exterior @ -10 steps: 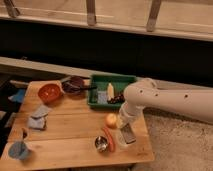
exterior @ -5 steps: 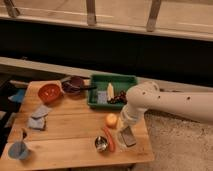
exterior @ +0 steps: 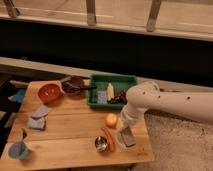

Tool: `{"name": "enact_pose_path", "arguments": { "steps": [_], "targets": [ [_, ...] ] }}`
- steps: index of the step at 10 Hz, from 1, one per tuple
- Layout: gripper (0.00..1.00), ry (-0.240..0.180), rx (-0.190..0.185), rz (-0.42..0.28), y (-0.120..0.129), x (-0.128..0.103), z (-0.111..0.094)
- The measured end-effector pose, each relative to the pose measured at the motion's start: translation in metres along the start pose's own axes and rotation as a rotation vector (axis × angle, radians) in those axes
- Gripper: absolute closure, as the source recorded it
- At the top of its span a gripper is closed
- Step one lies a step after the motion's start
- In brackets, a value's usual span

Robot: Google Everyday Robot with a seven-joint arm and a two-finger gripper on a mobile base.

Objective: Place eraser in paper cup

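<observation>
Over the last second my arm has hardly moved, reaching in from the right and bent down over the table's near right corner. My gripper has stayed at about the same height, and the eraser it carries now sits down at the paper cup, beside the metal cup.

No text, label, brand, number or sign is being shown legibly on anything in the camera view — nothing is being displayed on the wooden table, the green tray, the red bowl or the small metal cup. The gripper is being held low over the table's right front corner, at the eraser and paper cup — no marking is being seen on these either.
</observation>
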Motion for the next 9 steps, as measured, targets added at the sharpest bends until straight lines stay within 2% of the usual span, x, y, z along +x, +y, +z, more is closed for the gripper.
{"name": "enact_pose_path", "arguments": {
  "steps": [5,9],
  "targets": [
    [0.20,-0.003,0.007,-0.007,0.0010,-0.0017,-0.0037],
    [0.20,-0.023,0.014,-0.019,0.0034,-0.0081,-0.0102]
  ]
}}
